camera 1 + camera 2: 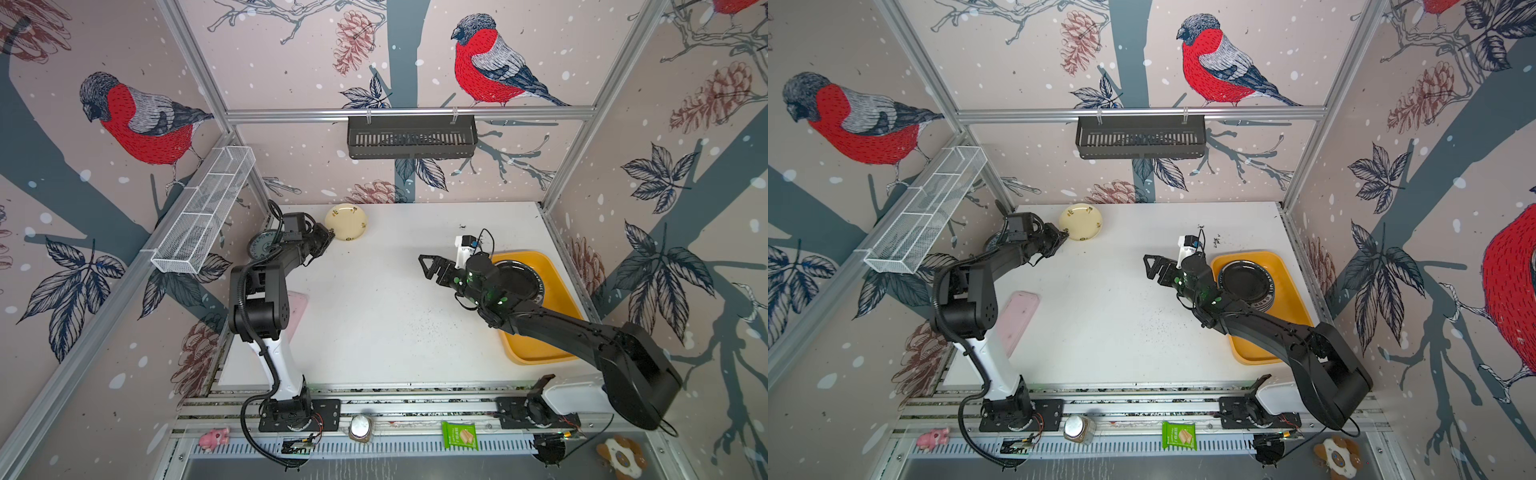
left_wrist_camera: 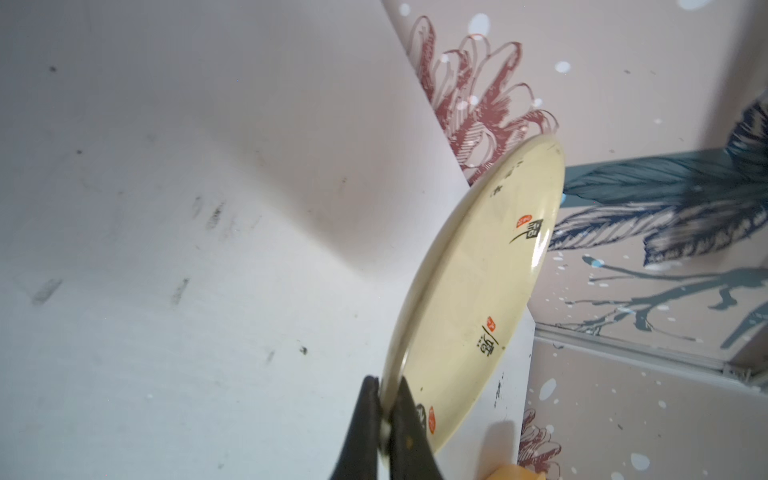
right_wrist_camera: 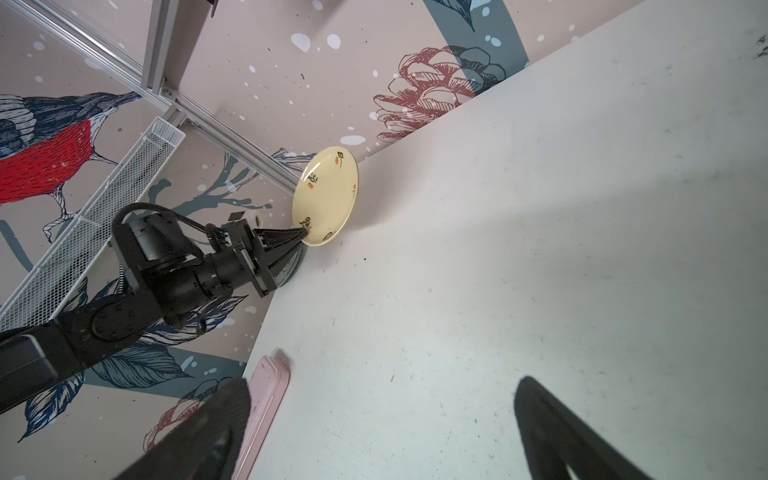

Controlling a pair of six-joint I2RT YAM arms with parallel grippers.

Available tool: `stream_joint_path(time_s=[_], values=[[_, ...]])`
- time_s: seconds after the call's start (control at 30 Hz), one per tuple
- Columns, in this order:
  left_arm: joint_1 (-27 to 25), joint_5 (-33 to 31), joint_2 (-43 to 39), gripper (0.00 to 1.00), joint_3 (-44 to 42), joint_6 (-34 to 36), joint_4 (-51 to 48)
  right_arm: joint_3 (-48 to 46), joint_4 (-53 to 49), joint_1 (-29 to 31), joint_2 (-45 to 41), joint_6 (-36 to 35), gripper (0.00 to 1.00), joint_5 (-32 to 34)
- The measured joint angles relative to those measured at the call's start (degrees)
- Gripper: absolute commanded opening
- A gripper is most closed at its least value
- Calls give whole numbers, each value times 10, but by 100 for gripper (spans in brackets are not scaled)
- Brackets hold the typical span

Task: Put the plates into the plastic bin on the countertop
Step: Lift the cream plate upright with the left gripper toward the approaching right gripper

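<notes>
My left gripper [image 2: 384,399] is shut on the rim of a cream-yellow plate [image 2: 478,291] and holds it tilted over the back left of the white countertop [image 1: 374,311]. Both top views show that plate [image 1: 345,222] [image 1: 1080,221] and the left gripper [image 1: 330,236] [image 1: 1064,233]. A blue-grey patterned plate [image 1: 261,245] lies partly hidden under the left arm. The yellow plastic bin [image 1: 557,299] [image 1: 1291,291] at the right holds a stack topped by a black plate [image 1: 517,278] [image 1: 1244,280]. My right gripper [image 1: 422,267] [image 3: 380,390] is open and empty, left of the bin.
A pink tray [image 1: 297,309] [image 3: 266,399] lies at the countertop's left edge. A black slotted basket [image 1: 411,136] hangs on the back wall and a white wire-mesh basket [image 1: 203,212] on the left wall. A jar [image 1: 360,427] and a green packet [image 1: 459,435] sit on the front rail.
</notes>
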Motion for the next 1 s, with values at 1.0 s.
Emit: stream_joint_path(time_s=[1.0], values=[[-63, 205, -196, 6, -119, 123, -55, 160, -100, -4, 93, 0, 93, 9]])
